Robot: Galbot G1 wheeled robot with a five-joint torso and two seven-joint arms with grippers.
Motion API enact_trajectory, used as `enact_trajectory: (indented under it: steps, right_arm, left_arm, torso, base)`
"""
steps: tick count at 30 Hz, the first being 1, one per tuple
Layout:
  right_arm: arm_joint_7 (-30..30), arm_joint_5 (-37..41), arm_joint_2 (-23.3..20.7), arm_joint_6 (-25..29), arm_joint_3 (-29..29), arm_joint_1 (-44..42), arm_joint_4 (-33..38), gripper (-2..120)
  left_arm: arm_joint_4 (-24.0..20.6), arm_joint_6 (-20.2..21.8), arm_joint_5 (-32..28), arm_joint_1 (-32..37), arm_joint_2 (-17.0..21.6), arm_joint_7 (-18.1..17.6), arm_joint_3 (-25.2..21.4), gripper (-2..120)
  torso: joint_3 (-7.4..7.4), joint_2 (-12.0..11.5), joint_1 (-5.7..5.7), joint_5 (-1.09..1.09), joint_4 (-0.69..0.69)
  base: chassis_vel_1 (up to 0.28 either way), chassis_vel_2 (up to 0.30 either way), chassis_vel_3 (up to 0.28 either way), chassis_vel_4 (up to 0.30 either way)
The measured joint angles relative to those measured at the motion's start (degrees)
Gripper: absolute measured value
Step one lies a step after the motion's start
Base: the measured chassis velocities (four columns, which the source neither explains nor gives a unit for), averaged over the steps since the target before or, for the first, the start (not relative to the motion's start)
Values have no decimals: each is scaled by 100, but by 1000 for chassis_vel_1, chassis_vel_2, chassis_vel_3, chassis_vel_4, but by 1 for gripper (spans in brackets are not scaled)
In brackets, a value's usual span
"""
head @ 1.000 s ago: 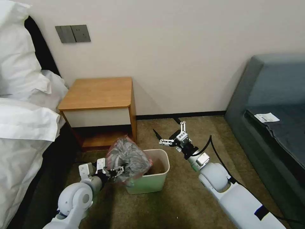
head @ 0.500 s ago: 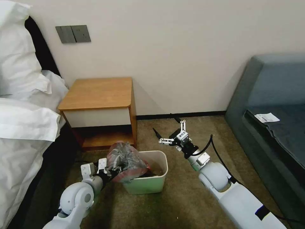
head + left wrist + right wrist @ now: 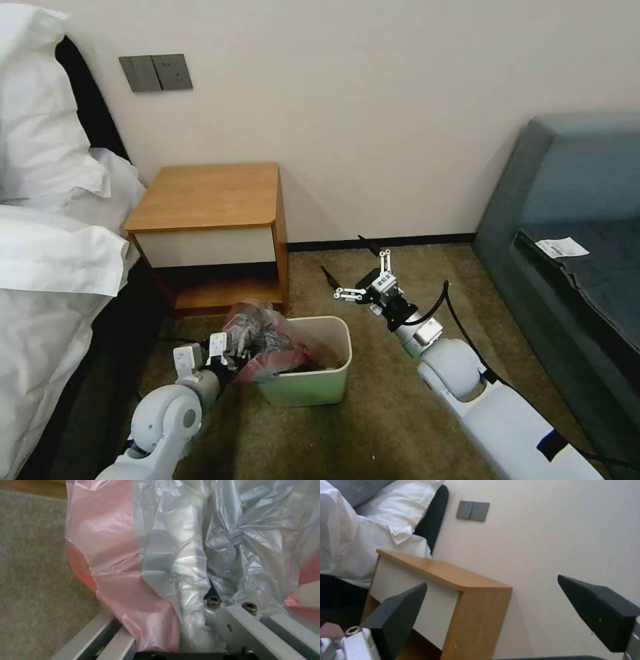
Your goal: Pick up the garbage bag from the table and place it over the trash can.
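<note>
At the bin's left rim: left gripper (image 3: 235, 358) fingers clamped on the bag (image 3: 261, 333).
Bag: crumpled, draped on the bin (image 3: 313, 390) — mouth not spread.
Right gripper (image 3: 352, 271): fingers apart, above the carpet.
Table (image 3: 207, 197): bag already off it.
Left: fit the mouth over the rim.

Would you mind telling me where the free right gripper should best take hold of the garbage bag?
Probably the pink-red band of the garbage bag, where it drapes into the trash can, coming from the right over the rim. The left gripper already clamps the opposite side; the right gripper hangs open beside the can.
</note>
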Motion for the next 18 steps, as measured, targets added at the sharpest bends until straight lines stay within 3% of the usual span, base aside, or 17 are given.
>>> enact_trajectory:
  steps: [9, 11, 18]
  right_arm:
    - [38, 6, 12, 0, -3, 22, 12, 100]
    - [437, 194, 140, -247, -151, 7, 453, 100]
    - [1217, 707, 335, -1028, -666, -39, 1406, 100]
  left_arm:
    - [-346, -166, 203, 332, -132, -110, -200, 5]
    - [-819, -435, 483, 612, -331, -248, -322, 4]
    - [-1518, -538, 615, 720, -657, -495, -340, 4]
  torso:
    - [4, -3, 0, -9, -3]
    - [3, -3, 1, -5, -2]
    - [2, -3, 1, -4, -1]
  base:
    - [0, 0, 0, 0]
    - [0, 0, 0, 0]
    - [0, 0, 0, 0]
